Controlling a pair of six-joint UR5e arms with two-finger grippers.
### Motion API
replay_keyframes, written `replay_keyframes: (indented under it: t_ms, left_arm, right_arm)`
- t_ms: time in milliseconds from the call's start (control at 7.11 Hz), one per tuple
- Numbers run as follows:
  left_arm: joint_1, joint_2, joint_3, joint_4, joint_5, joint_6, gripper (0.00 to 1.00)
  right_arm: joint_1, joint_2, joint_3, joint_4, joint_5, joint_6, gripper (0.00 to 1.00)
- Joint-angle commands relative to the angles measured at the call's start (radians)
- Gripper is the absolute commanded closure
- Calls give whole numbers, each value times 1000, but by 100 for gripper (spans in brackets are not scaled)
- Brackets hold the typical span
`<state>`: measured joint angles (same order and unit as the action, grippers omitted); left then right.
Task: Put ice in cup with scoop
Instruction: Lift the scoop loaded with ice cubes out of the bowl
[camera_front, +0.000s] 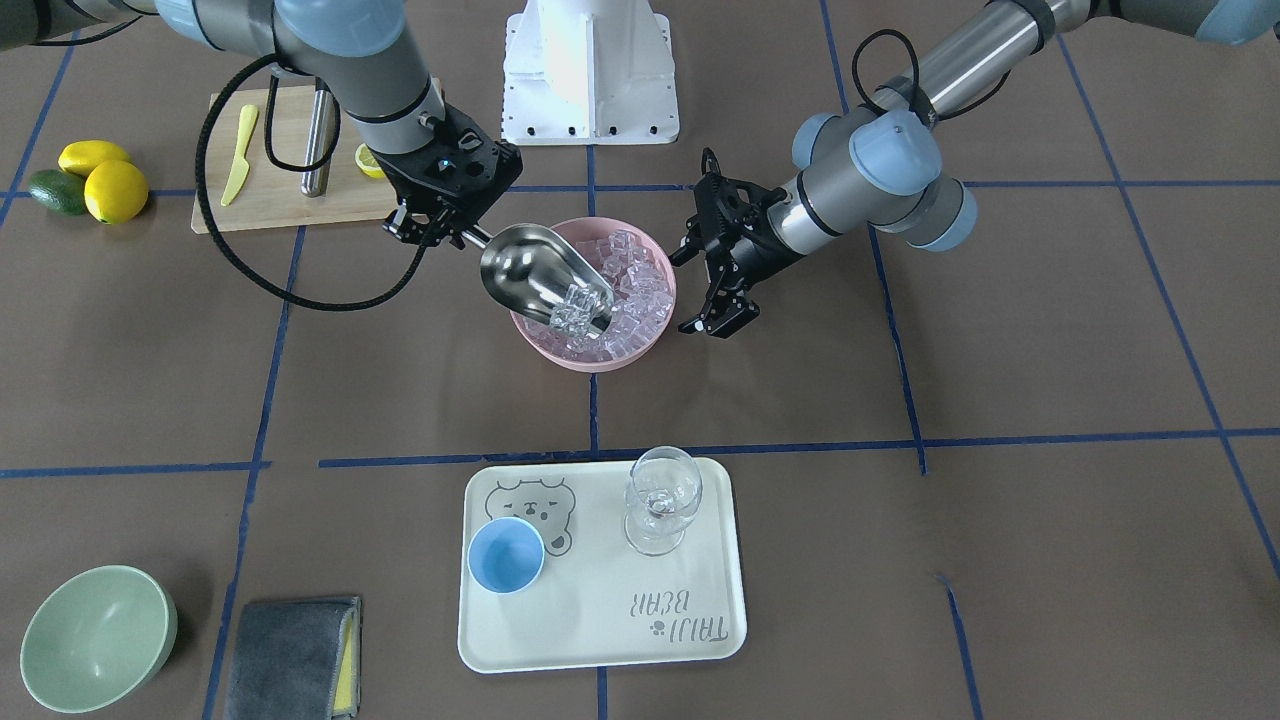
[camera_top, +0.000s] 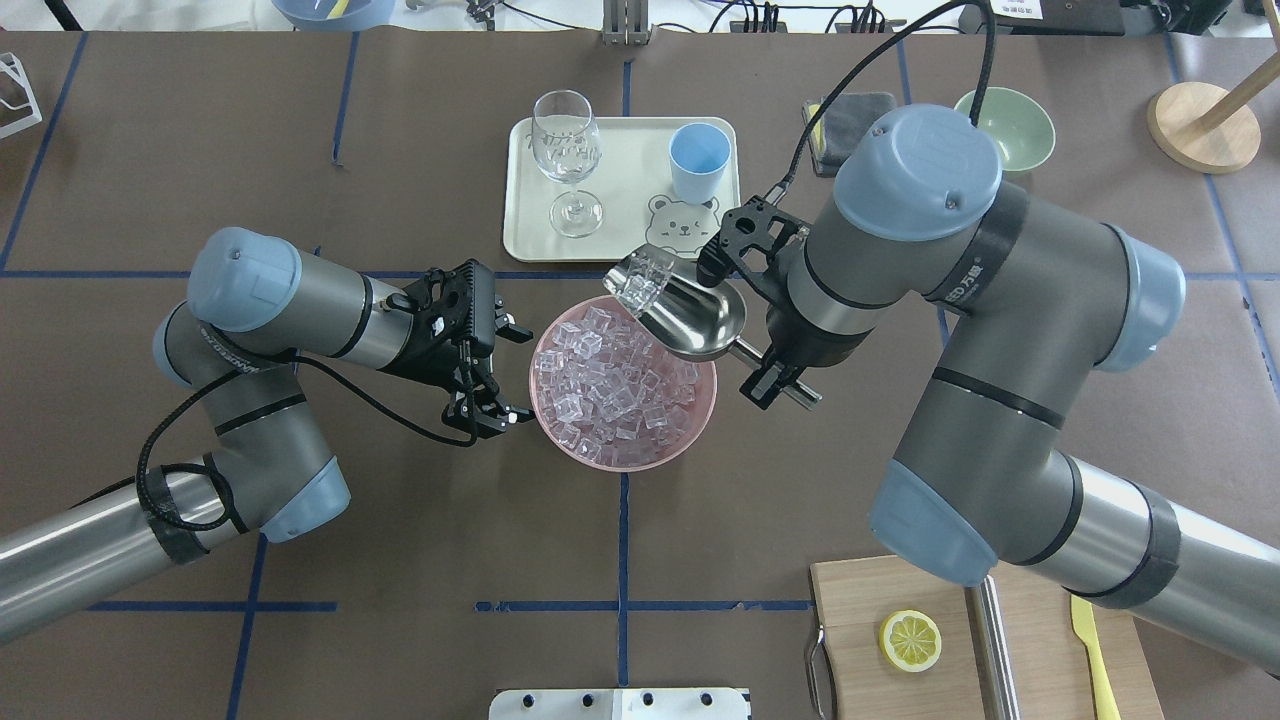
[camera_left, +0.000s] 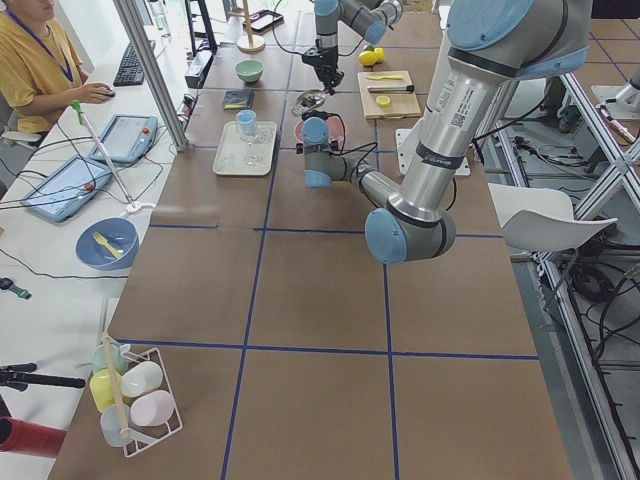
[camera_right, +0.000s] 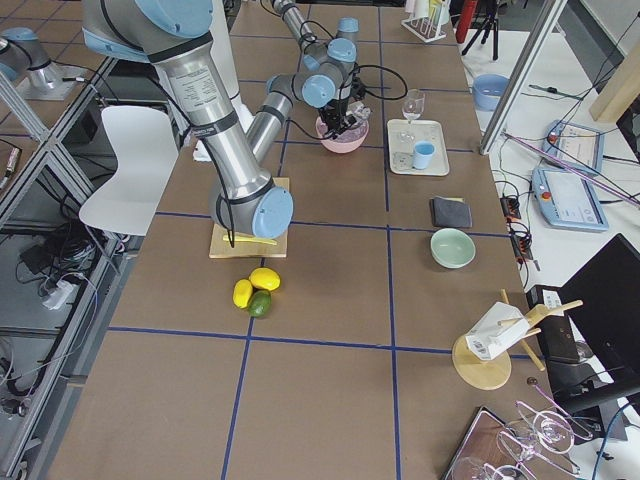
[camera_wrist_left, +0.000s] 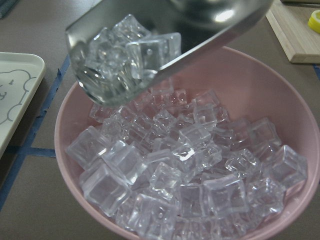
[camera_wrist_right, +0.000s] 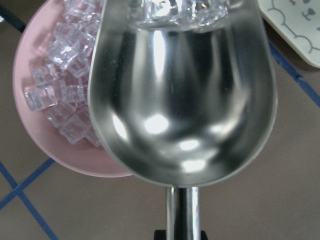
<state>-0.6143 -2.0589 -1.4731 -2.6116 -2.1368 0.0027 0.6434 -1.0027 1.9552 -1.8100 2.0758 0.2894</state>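
Observation:
My right gripper (camera_top: 772, 378) is shut on the thin handle of the steel scoop (camera_top: 692, 318) and holds it tilted over the far rim of a pink bowl (camera_top: 620, 465). Several ice cubes (camera_top: 640, 283) lie at the scoop's front lip, and the bowl is full of more ice (camera_top: 615, 390). In the front view the scoop (camera_front: 545, 275) hangs above the bowl (camera_front: 590, 362). My left gripper (camera_top: 510, 375) is open and empty, right beside the bowl's left side. The light-blue cup (camera_top: 699, 160) stands empty on a cream tray (camera_top: 625, 215); it also shows in the front view (camera_front: 506, 556).
A clear wine glass (camera_top: 567, 150) stands on the tray next to the cup. A green bowl (camera_top: 1005, 125) and a grey cloth (camera_top: 850, 120) lie beyond the right arm. A cutting board (camera_top: 900, 600) with a lemon half, a steel bar and a yellow knife lies near the robot's right.

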Motion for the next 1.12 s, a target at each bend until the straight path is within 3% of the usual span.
replay_keyframes:
  t_ms: [0,422,703,844,984]
  left_arm:
    - [-18,3,-1,-1,0,-1,0]
    - [-21,11,-1,-2,0,-4,0]
    - [-22,11,-1,-2,1,-4,0]
    - [-21,11,-1,-2,2,-4,0]
    - [-21,11,-1,-4,2,-4,0]
  right_arm:
    - [83,16,-19,-80,21,37,100]
    - [208,166,-258,-126,137,34,100]
    - [216,290,-417,-198,135,14,100]
    - [222,365,-479,-295,104,-80,100]
    - [225,371,-487,-357,62,-205,100]
